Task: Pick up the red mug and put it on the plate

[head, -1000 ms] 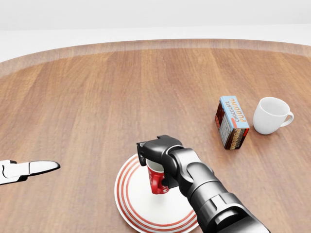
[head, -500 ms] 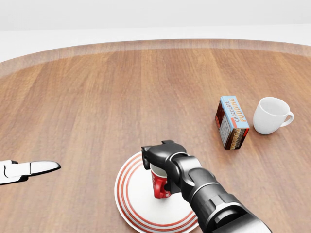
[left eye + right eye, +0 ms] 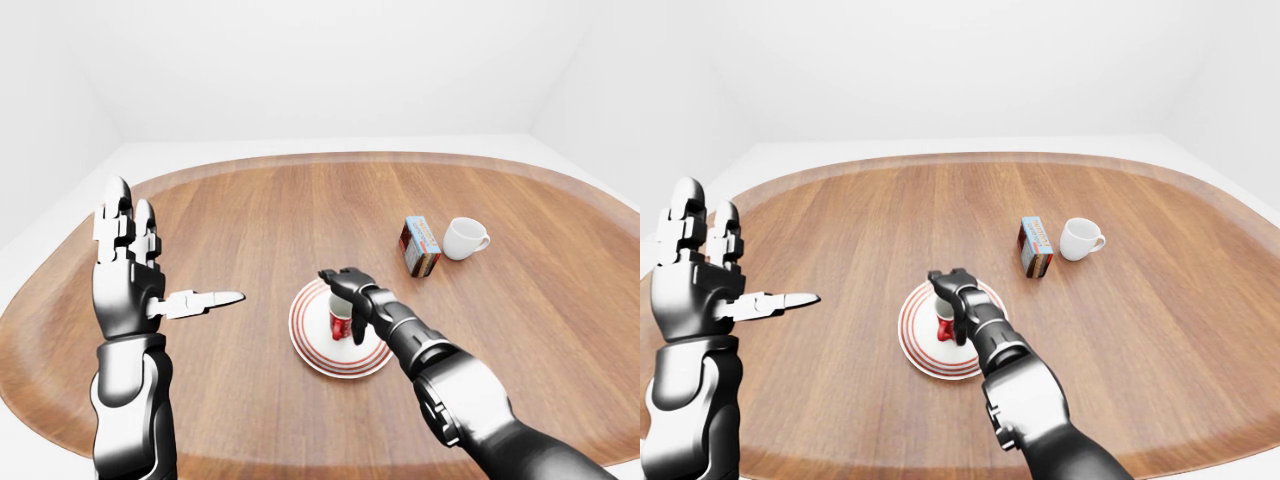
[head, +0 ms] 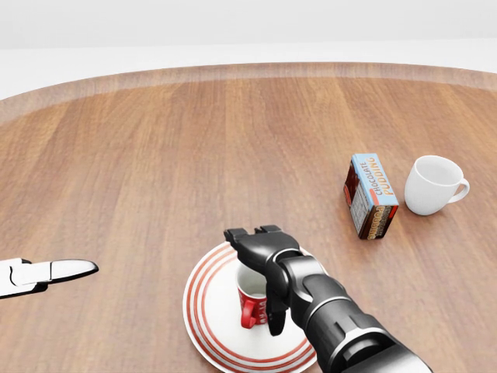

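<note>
Lowered since a second ago, the red mug (image 4: pixel 251 305) now stands upright on the red-ringed plate (image 4: pixel 208 318), and the right hand (image 4: pixel 264 268) has begun to loosen: its fingers (image 4: pixel 276 315) arch over the rim and down one side, spread rather than clenched, apparently touching but no longer gripping. The mug sits directly under that hand, its long axis vertical and its handle turned toward the desk's near edge, so a clean release seems to call for lifting straight up and away. Plate and mug lie near the desk's near edge, about midway along it. The left hand (image 3: pixel 135 270) is raised with fingers splayed and holding nothing, well apart near the left edge. Toward the right edge, a chocolate pudding box (image 4: pixel 370 196) stands just beside a white cup (image 4: pixel 432 185), both clear of the withdrawal path.
</note>
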{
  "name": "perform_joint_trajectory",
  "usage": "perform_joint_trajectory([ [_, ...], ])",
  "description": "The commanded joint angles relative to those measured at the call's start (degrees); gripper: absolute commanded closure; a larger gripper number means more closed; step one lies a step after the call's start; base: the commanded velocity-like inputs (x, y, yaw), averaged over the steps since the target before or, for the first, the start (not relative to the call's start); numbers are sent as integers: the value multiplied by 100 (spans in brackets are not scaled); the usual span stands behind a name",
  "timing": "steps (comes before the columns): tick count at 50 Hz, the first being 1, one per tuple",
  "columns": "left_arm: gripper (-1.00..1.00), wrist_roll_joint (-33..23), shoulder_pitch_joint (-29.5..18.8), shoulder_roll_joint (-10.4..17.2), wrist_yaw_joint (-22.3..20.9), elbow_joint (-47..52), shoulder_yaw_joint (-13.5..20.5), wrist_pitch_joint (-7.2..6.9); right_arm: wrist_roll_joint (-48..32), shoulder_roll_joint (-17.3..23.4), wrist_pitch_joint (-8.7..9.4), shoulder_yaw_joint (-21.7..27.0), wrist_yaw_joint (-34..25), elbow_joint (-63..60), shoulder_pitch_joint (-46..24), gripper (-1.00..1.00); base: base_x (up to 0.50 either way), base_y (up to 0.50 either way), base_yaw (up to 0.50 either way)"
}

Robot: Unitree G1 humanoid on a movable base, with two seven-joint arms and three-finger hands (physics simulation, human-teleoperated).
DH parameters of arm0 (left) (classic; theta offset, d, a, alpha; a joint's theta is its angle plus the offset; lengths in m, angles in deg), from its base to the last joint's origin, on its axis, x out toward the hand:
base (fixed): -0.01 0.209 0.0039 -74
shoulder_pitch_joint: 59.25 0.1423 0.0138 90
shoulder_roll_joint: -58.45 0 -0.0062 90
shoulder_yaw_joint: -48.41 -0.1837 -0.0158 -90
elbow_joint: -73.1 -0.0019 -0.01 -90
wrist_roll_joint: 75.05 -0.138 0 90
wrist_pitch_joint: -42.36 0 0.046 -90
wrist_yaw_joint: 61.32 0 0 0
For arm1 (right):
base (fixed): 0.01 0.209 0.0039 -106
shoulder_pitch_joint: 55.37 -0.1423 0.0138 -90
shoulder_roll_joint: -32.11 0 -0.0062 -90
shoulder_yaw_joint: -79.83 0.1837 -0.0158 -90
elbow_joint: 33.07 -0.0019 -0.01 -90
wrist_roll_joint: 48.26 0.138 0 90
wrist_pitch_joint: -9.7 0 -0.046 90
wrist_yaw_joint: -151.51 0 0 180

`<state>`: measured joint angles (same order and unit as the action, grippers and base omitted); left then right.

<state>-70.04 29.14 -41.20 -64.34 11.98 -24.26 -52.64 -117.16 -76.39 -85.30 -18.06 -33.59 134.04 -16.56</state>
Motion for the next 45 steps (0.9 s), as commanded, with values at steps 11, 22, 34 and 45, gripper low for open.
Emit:
perform_joint_trajectory([
  [11, -100, 14, -20, 8, 21, 80, -1, 0, 111, 35, 0, 22, -38, -38, -93, -100, 0, 0, 0],
  [22, -100, 20, 1, -2, 19, 99, 13, 0, 815, 356, 0, 259, -1123, -1037, -937, -100, 0, 0, 0],
  [34, -100, 157, -725, 405, 165, 535, 209, 0, 1946, 1355, 817, 846, -2436, -2676, -2347, -100, 0, 0, 0],
  [45, -100, 797, -3918, 2067, 670, -269, 369, 0, 3447, 2588, 956, 1499, -1700, -1183, -4681, -100, 0, 0, 0],
])
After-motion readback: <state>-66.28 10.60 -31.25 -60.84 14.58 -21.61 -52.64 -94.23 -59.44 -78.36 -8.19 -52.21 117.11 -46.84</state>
